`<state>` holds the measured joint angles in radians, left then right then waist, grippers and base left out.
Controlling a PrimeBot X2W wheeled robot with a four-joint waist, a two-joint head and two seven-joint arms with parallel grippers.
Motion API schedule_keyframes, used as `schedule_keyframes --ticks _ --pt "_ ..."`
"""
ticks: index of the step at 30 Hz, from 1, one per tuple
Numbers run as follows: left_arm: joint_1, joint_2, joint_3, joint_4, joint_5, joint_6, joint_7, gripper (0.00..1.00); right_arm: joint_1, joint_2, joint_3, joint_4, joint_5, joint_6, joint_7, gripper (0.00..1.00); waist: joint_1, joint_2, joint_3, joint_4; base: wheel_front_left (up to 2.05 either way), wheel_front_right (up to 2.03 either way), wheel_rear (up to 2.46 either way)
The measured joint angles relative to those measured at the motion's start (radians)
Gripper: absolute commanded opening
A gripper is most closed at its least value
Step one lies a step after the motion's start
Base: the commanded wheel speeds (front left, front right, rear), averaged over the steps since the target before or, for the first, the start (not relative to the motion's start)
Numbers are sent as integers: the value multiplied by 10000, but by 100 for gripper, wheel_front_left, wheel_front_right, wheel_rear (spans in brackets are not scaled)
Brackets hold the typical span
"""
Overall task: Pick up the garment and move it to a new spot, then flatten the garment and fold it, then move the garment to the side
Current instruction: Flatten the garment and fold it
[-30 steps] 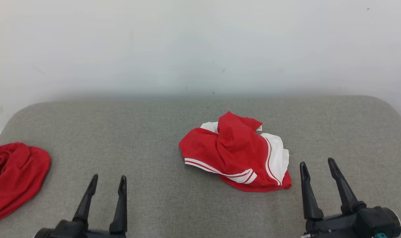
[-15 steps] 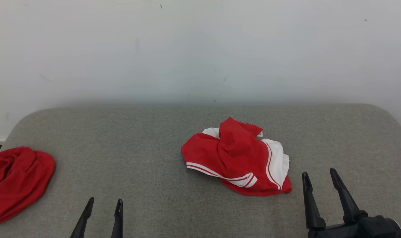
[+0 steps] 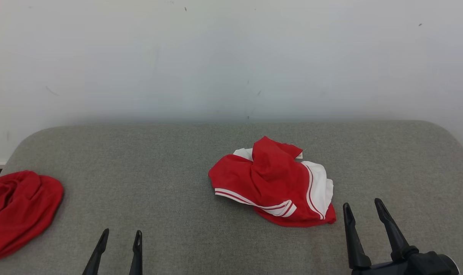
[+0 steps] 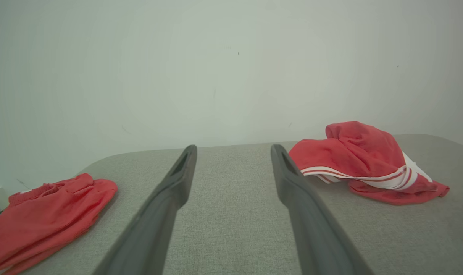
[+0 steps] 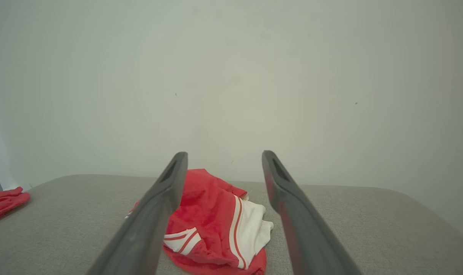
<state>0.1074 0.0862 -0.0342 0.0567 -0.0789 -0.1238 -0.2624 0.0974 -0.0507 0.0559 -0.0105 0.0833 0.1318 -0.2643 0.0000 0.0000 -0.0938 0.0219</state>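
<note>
A pale wall (image 3: 231,57) stands ahead of both my grippers, bare apart from a few small marks. Below it, a grey fabric-covered surface (image 3: 170,172) with rounded far corners runs under and beyond my fingers, out to the wall.

The garment (image 3: 273,183), red with white panels and white stripes, lies crumpled in a heap on that surface. It sits ahead of my right gripper (image 3: 362,204) and a little to its left; the near right corner of the heap is close to that gripper's left fingertip, but nothing touches. Along the right wrist view, the heap shows between my two fingers, and part of it is hidden behind one of them. From my left gripper (image 3: 121,232), the garment is ahead and well off to the right, apart from it.

A second red cloth (image 3: 17,210) lies bunched at the left edge of the surface, off to the left of my left gripper and well apart from it, with a thin line of white at its edge.

My right gripper hovers with its two dark fingers spread wide and nothing between them. My left gripper hovers at the near edge, its fingers spread too, holding nothing, with grey fabric showing in the gap.
</note>
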Motion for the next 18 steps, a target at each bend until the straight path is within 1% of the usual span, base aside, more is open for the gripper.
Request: schedule_keyframes --ticks 18 --pt "-13 -65 -136 13 174 -56 0 100 22 2 65 59 33 0 0 100 0 0 -49 75 0 0 0"
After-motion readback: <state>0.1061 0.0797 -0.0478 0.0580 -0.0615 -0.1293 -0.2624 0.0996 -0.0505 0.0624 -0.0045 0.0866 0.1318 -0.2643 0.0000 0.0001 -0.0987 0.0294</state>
